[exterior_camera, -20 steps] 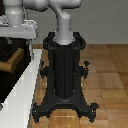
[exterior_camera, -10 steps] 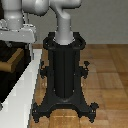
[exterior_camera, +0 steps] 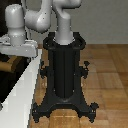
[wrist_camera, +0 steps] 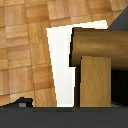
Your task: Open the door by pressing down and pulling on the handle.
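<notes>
Wrist cam looks straight onto tan handle (wrist_camera: 97,62) w/ white tabletop edge beside it over wood floor (wrist_camera: 22,45); in exterior view arm head sits over handle (exterior_camera: 10,65) at that view's left, gripper fingers not visible so can't tell if open/closed.

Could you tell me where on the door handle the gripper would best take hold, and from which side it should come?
Probably the handle's flat tan bar, near its free end, approached from above: the wrist view looks straight down on it. The bar lies level, so jaws either side of it could press down and pull.
</notes>
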Available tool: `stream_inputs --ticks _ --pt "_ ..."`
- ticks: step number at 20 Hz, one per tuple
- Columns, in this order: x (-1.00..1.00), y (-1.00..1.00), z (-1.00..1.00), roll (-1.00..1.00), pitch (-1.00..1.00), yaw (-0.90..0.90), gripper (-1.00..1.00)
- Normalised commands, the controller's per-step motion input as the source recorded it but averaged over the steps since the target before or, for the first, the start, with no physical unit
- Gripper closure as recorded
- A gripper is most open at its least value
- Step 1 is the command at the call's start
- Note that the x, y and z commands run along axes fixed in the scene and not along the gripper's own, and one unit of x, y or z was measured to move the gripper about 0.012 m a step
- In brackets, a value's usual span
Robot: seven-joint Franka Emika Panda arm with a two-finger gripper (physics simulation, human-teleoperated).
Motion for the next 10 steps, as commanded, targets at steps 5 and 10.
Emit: stream_inputs --ticks 5,10 --pt "0.0 0.0 0.0 0.0 0.0 0.0 1.0" --pt "0.0 0.0 0.0 0.0 0.0 0.0 1.0"
